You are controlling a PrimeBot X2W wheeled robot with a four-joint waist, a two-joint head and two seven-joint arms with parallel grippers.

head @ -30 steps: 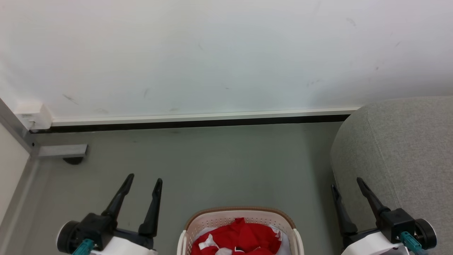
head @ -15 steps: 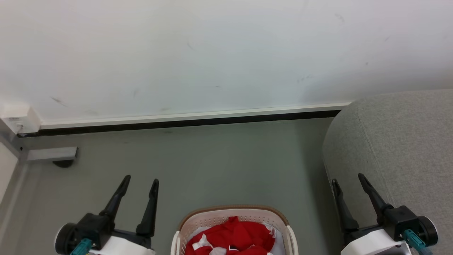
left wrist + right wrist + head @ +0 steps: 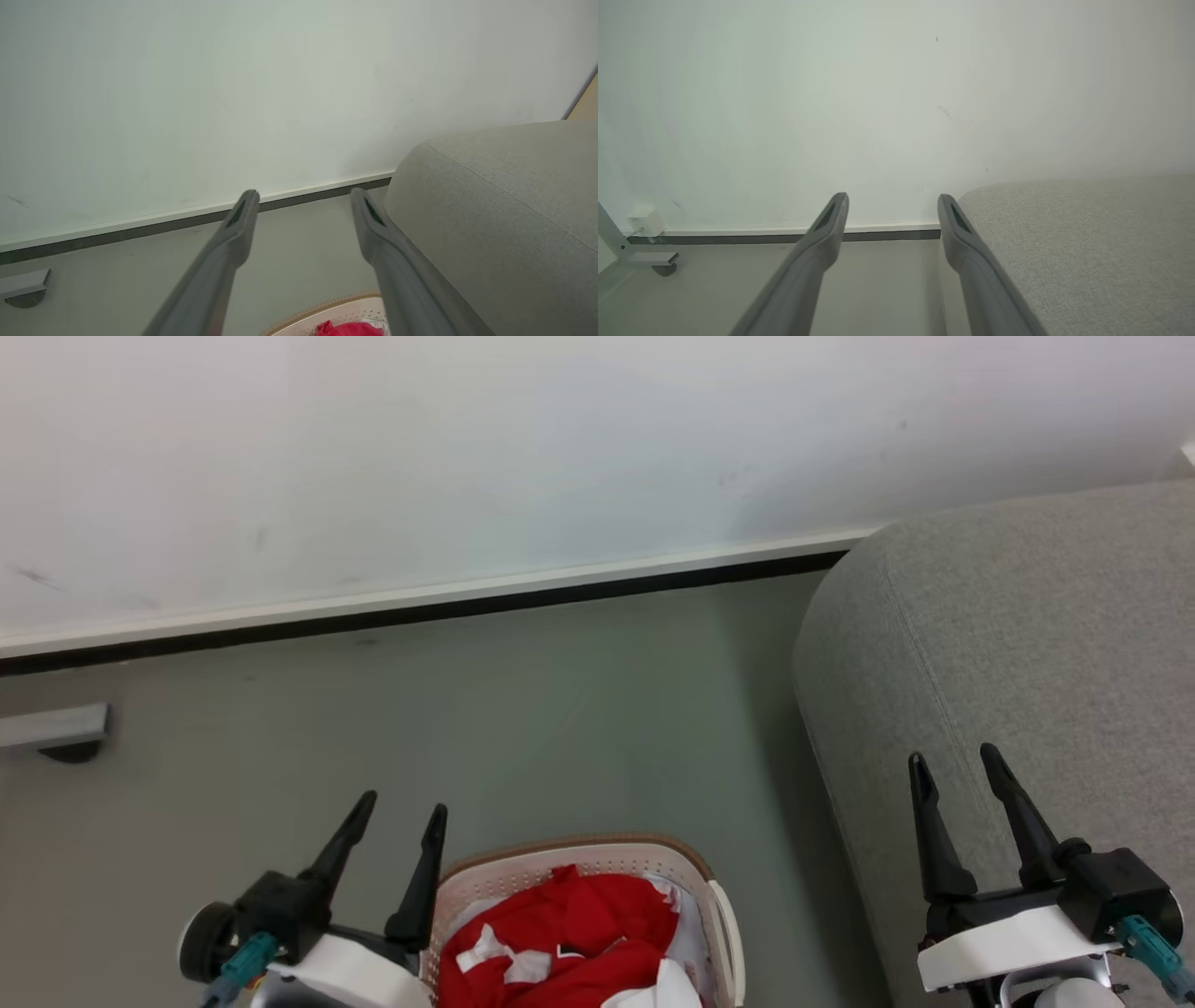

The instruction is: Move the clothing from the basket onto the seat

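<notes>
A small cream basket (image 3: pixel 579 847) with a tan rim sits on the grey-green floor (image 3: pixel 560 709) at the bottom middle of the head view, partly cut off by the lower edge. Red clothing (image 3: pixel 569 933) with white patches lies heaped inside it, and a bit of plain white cloth (image 3: pixel 667 985) shows at the heap's lower right. The left hand (image 3: pixel 403 803) hovers just beside the basket's left side, released and spread wide, grasping nothing. To the right of the basket, with a strip of floor between them, stands a large light grey seat (image 3: pixel 1027 616). The right hand (image 3: pixel 954 753) shows against the seat's near side, likewise spread wide and empty. A pale wall (image 3: pixel 467 448) with a white and dark baseboard (image 3: pixel 420 607) runs behind.
</notes>
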